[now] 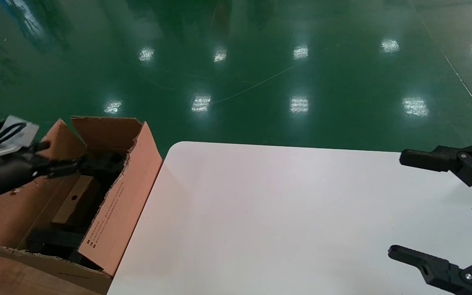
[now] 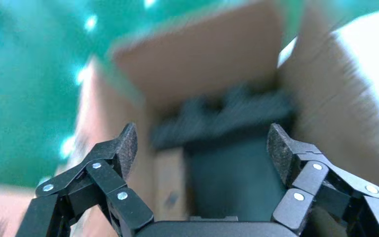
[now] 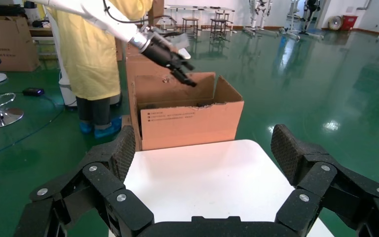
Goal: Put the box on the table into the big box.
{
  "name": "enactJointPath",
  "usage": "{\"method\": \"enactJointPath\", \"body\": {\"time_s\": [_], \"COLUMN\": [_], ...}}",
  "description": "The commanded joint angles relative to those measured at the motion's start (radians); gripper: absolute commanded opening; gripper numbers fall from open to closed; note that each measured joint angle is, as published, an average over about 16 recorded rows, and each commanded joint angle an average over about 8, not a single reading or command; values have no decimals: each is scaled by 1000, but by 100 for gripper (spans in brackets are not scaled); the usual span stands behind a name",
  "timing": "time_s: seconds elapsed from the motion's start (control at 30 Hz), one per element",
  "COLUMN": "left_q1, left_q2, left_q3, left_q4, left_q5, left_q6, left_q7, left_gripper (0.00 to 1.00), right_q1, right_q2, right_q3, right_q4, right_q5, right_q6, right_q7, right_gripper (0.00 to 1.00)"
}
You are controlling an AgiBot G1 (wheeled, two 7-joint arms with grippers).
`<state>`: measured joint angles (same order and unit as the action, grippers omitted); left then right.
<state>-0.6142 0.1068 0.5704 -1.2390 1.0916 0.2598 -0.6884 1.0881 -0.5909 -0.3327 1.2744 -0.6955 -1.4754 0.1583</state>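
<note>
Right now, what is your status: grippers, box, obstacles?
Left gripper open, empty, over the big box. Right gripper open above the table. Box inside the big box, against black foam. Nothing in the way.

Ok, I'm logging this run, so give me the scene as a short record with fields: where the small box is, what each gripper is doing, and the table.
small box: inside the big box, small cardboard box lying among black foam, round hole showing
left gripper: left gripper open, empty, above the big box's opening
right gripper: right gripper open, empty, over the table's right edge
table: white table, big box beside its left edge
task state: small box appears placed
</note>
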Motion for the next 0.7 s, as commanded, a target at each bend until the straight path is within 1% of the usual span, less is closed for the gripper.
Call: {"method": "enactJointPath", "body": {"time_s": [0.03, 0.3, 0.5, 0.7], "left_q1": [-21, -86, -111, -145], "left_q2": [-3, 58, 89, 129], "left_q3": [-20, -86, -107, -125], "left_q4": [-48, -110, -115, -111], "left_q5": [1, -62, -85, -111], "left_q6": [9, 137, 198, 295], "left_q7": [20, 100, 125, 161], "left_gripper": [100, 100, 100, 100], "right_q1": [0, 0, 0, 0], "right_q2": [0, 0, 0, 0], "right_q3": [0, 0, 0, 0], "right_q4": [0, 0, 0, -1], "right_q5": [0, 0, 0, 0], "right_q6": [0, 0, 0, 0], "right_q7": [0, 0, 0, 0], "right_gripper": [100, 100, 100, 100]}}
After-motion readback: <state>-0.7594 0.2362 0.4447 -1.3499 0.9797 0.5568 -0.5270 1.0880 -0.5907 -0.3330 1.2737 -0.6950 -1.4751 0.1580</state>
